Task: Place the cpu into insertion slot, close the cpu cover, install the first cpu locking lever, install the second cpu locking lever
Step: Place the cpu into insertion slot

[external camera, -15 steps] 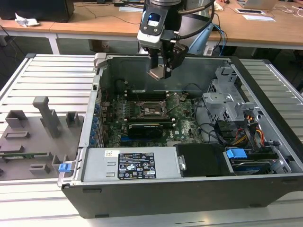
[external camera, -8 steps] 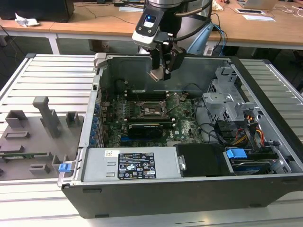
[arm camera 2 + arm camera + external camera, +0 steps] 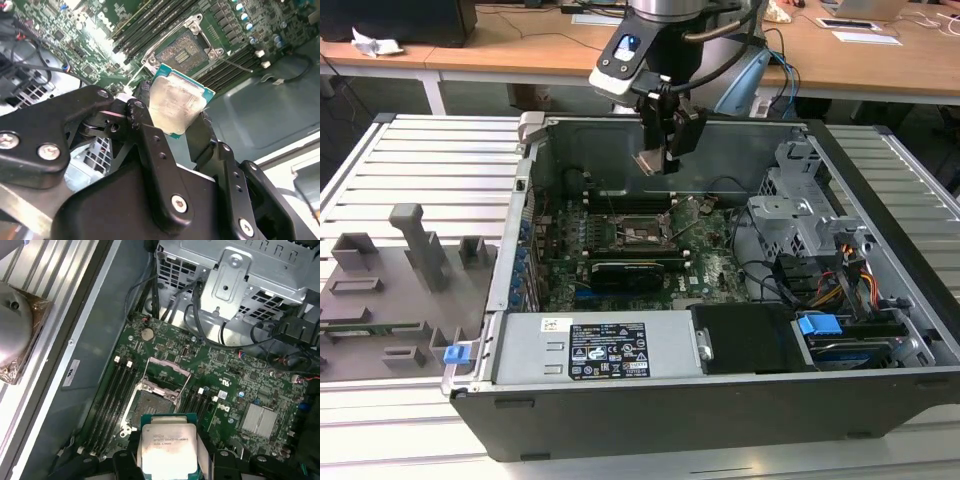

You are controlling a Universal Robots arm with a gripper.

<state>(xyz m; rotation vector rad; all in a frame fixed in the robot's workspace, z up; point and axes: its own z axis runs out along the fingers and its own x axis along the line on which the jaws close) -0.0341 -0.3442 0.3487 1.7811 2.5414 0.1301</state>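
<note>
My gripper (image 3: 658, 158) hangs above the open computer case, shut on the cpu (image 3: 653, 161), a flat silver square with a green edge. The cpu (image 3: 176, 105) sits clamped between the black fingers (image 3: 146, 127) in the second wrist view; in the first wrist view the cpu (image 3: 167, 447) shows face-up. Below it on the green motherboard lies the insertion slot (image 3: 642, 230), bare and open (image 3: 188, 50) (image 3: 152, 402). The cpu cover (image 3: 166, 371) stands swung up at the slot's right side in the exterior view. The thin wire locking levers (image 3: 232, 62) lie beside the socket.
A black card (image 3: 635, 270) lies across the board in front of the socket. Memory slots (image 3: 111, 390) flank it. A grey drive cage (image 3: 805, 205) and cables fill the exterior view's right. The power supply (image 3: 590, 345) lines the case front. Grey fixtures (image 3: 390, 270) sit outside the case.
</note>
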